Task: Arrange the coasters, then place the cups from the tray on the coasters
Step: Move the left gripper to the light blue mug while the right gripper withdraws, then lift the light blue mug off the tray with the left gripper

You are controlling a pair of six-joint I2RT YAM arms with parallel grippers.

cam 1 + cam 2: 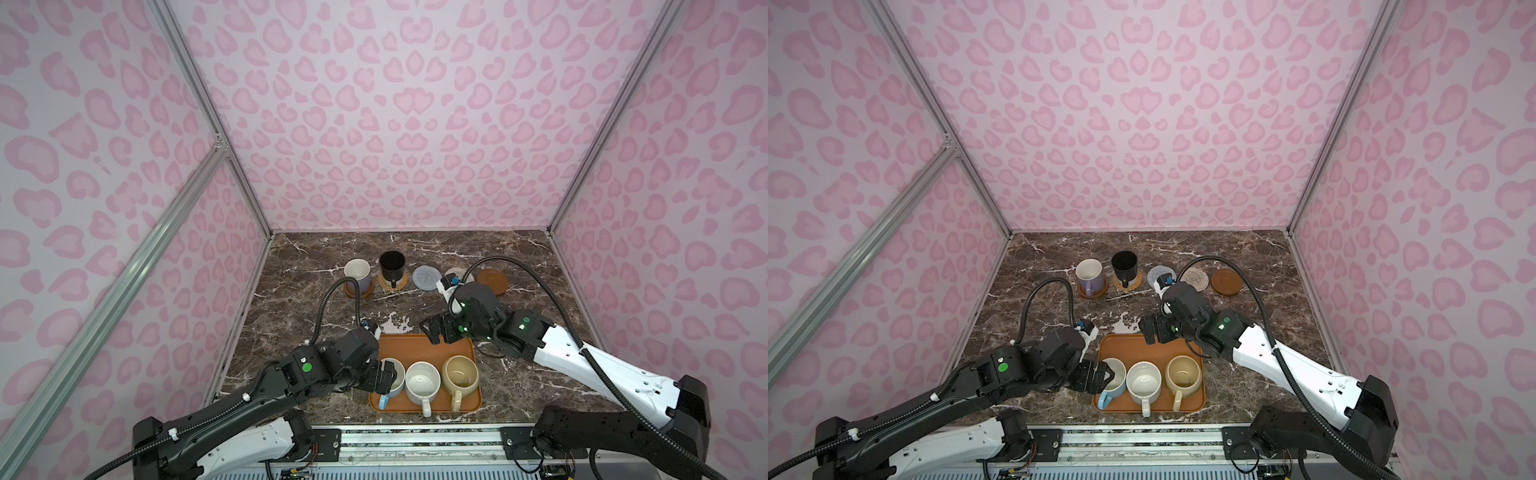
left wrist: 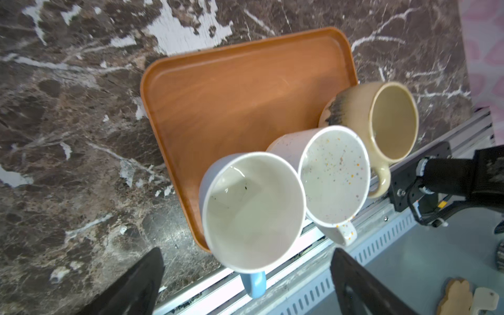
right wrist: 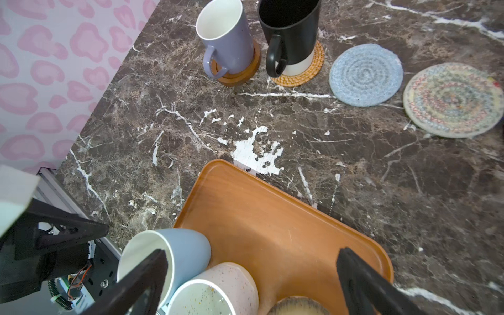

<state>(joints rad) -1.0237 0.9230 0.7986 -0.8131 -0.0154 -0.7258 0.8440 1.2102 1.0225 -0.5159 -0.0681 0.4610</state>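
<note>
Marble first: the dark, white-veined counter [image 1: 299,307] carries everything. Next down in size, the orange-brown tray [image 1: 413,348] sits at the near edge, its far half bare, three mugs lined along its near side. Now the arms: the left gripper [image 1: 1108,376] is still up above the tray's left end, jaws spread wide with the light blue mug [image 2: 253,212] below and ahead of them, no pinch yet; the right gripper [image 1: 433,331] hovers over the tray's far rim, jaws wide too, holding nothing. On to the mugs: the speckled white mug [image 1: 422,384] stands tight against the light blue one, the beige-yellow mug [image 1: 460,376] just beyond it. Up the back, the lavender mug [image 1: 357,272] is home on a brown wooden coaster [image 3: 242,77] and the black mug [image 1: 392,266] on the orange woven coaster [image 3: 311,73]. Three coasters wait bare: grey-blue coaster [image 1: 427,277], cream coaster [image 1: 1196,276], second wooden coaster [image 1: 491,281].

Danger here, I reckon (and it's a crowded row): a closing jaw could shove the speckled neighbour or skid the tray, glazed ceramic may slip from a pinch, and a lift could swing the mug into the right gripper hanging so near.
</note>
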